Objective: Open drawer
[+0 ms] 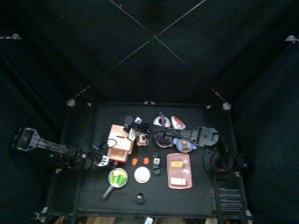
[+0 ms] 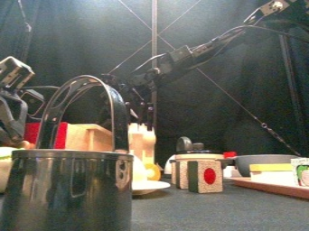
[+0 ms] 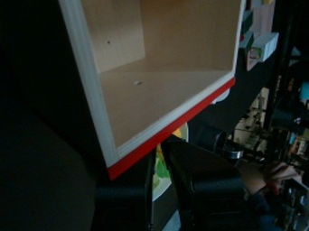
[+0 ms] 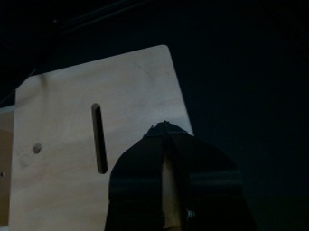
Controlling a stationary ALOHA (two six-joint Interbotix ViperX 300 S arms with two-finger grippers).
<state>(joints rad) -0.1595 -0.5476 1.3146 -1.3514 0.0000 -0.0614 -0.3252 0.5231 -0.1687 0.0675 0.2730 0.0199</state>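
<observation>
The drawer [image 1: 121,140] is a light-tan box unit left of the table's middle. It stands behind the pot in the front view [image 2: 87,135]. The left wrist view looks into a tan, empty sliding part [image 3: 157,72] with a red front edge [image 3: 169,126], pulled out toward the table's front edge. My left gripper [image 1: 103,159] is at that red edge; its hold is hidden. My right arm reaches across the middle. My right gripper [image 4: 165,133] is shut, its tip against the pale top panel [image 4: 97,117] beside a narrow slot, and it shows over the drawer in the top view [image 1: 138,138].
A dark pot with a tall handle [image 2: 72,185] stands at the front edge. A pink-brown tray [image 1: 177,171], a white plate [image 1: 142,175], a green item [image 1: 117,178] and a bowl [image 1: 170,121] lie around the drawer. A block with a red dot [image 2: 203,174] stands front right.
</observation>
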